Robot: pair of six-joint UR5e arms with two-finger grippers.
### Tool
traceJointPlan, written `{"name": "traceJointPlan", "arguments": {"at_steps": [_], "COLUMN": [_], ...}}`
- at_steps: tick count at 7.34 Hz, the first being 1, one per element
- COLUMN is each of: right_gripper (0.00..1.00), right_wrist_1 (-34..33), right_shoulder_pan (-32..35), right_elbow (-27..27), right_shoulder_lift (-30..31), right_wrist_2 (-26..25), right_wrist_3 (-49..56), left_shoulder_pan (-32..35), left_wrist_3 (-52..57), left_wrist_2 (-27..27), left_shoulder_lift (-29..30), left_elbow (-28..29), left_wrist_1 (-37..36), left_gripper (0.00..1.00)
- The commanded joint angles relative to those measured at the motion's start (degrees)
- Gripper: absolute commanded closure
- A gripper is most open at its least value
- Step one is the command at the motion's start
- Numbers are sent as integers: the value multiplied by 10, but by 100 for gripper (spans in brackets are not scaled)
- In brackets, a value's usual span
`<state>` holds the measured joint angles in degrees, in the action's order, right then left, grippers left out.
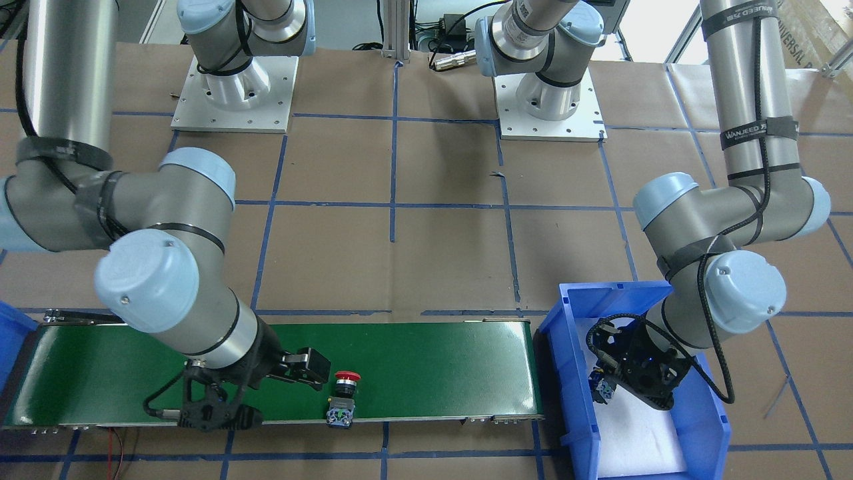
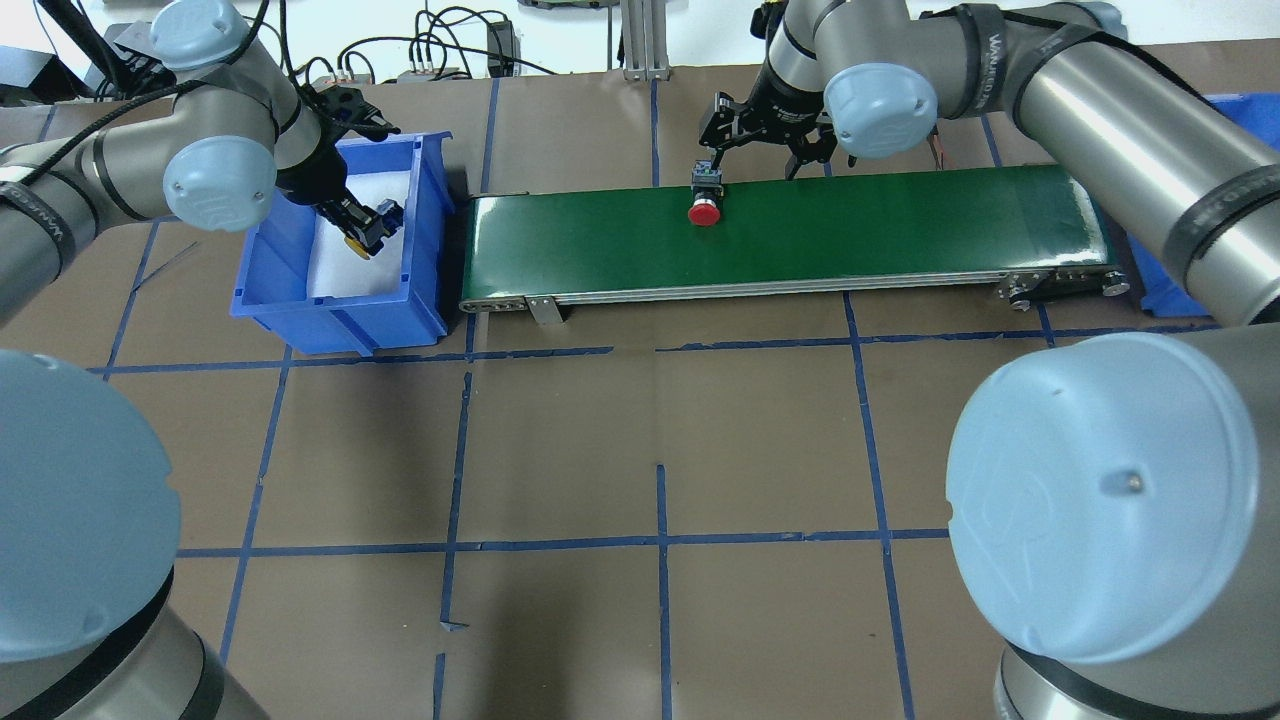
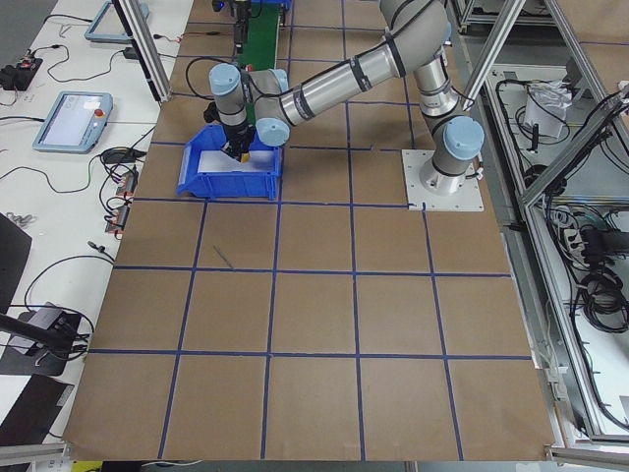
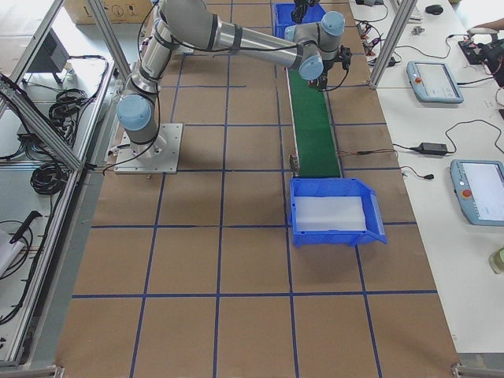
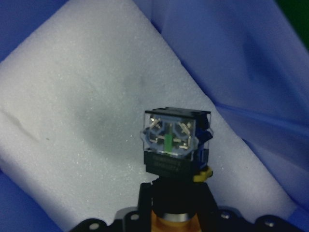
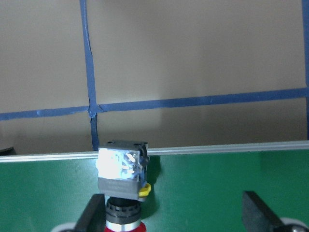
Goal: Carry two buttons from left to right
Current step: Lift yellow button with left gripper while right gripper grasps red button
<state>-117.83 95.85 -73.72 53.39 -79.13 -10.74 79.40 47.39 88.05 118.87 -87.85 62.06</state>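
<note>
The red-capped button (image 2: 705, 205) lies on the green conveyor belt (image 2: 900, 230), its grey contact block toward the far edge; it also shows in the front view (image 1: 345, 393) and the right wrist view (image 6: 123, 181). My right gripper (image 2: 760, 155) is open over the belt, one finger close beside the button, jaws not around it. My left gripper (image 2: 365, 235) is shut on the yellow-capped button (image 5: 176, 145) inside the blue bin (image 2: 340, 320), holding it just above the white foam (image 5: 72, 121). The held button also shows in the front view (image 1: 603, 392).
A second blue bin (image 4: 335, 213) with a white liner stands at the belt's other end, on my right. The table is brown paper with a grid of blue tape lines (image 2: 660, 540). The arms' base plates (image 1: 233, 100) stand at the table's back.
</note>
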Motion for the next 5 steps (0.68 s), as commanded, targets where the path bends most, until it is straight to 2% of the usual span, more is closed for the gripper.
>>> {"name": "traceJointPlan", "arguments": {"at_steps": [1, 2, 5], "right_gripper": [0, 0, 0], "right_wrist_1": [-6, -4, 15], "right_shoulder_pan": [14, 22, 35], "right_elbow": [17, 23, 25], "right_shoulder_lift": [-14, -15, -27], "right_wrist_2": [-32, -64, -74], "right_wrist_3": [-3, -4, -10], "left_shoulder_pan": [-5, -10, -3], "left_wrist_3": [-2, -9, -73], "left_wrist_2": [-1, -1, 6], "left_shoulder_lift": [-17, -36, -73], "left_elbow": [0, 0, 12], "left_wrist_1": [1, 6, 12], "left_gripper": [67, 67, 67]}}
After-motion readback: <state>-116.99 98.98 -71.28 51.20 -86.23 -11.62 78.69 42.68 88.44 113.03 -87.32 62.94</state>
